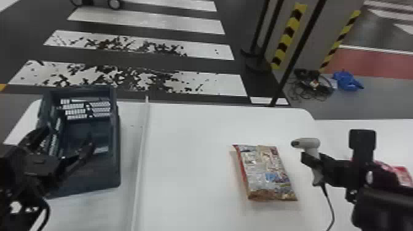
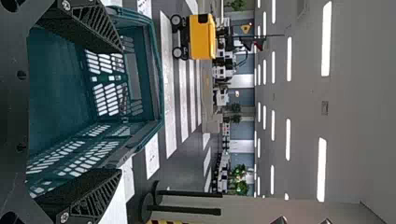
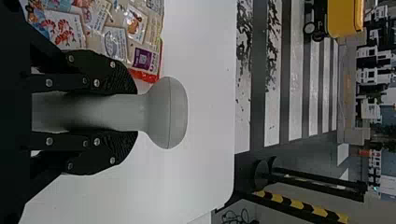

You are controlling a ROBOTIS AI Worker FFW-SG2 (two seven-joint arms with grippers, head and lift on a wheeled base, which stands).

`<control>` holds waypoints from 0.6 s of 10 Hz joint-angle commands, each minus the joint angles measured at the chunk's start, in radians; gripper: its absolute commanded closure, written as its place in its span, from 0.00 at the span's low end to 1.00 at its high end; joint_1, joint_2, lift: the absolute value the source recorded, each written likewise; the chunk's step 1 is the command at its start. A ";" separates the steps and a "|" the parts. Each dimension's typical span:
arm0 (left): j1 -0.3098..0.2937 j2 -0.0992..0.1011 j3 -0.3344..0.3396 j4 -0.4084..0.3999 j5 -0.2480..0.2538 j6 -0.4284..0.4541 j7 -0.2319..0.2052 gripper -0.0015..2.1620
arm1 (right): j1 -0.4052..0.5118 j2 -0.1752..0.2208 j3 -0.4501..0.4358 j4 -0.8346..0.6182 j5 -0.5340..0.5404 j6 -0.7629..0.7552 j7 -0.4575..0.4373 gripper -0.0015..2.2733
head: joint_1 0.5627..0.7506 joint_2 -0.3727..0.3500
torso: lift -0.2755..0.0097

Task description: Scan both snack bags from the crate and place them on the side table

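My right gripper (image 1: pixel 313 161) is shut around the handle of a grey scanner (image 1: pixel 307 143) above the table's right part. In the right wrist view, the right gripper (image 3: pixel 135 112) has one finger on each side of the scanner (image 3: pixel 168 113). One snack bag (image 1: pixel 265 172) lies flat on the white table, left of the scanner; its printed side also shows in the right wrist view (image 3: pixel 116 35). My left gripper (image 1: pixel 69 146) stands open over the dark crate (image 1: pixel 119 153); in the left wrist view the gripper (image 2: pixel 119 109) has nothing between its fingers.
A thin raised strip (image 1: pixel 142 153) runs along the white table (image 1: pixel 184 184) between crate and bag. A red package (image 1: pixel 403 175) lies on the side table (image 1: pixel 396 138), partly behind the right arm. The scanner's cable (image 1: pixel 331 205) hangs toward the front.
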State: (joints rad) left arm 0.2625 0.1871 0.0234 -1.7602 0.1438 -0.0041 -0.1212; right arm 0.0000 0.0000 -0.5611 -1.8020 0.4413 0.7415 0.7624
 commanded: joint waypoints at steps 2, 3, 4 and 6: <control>0.003 -0.001 0.000 0.001 -0.003 0.000 0.000 0.04 | -0.060 0.001 -0.071 0.139 0.031 -0.101 -0.002 0.94 | 0.70 0.20 | 0.62; 0.003 0.000 0.000 0.001 -0.003 0.000 0.000 0.04 | -0.072 0.001 -0.083 0.185 0.034 -0.132 -0.011 0.94 | 0.70 0.20 | 0.62; 0.003 0.000 0.000 0.001 -0.003 0.000 0.000 0.04 | -0.074 -0.002 -0.089 0.225 0.033 -0.144 -0.021 0.94 | 0.70 0.18 | 0.62; 0.001 0.000 -0.002 0.001 -0.003 0.000 0.000 0.04 | -0.091 -0.021 -0.106 0.294 0.034 -0.184 -0.043 0.94 | 0.70 0.18 | 0.62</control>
State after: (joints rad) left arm 0.2643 0.1870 0.0218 -1.7595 0.1411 -0.0038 -0.1212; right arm -0.0831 -0.0175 -0.6606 -1.5319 0.4742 0.5748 0.7200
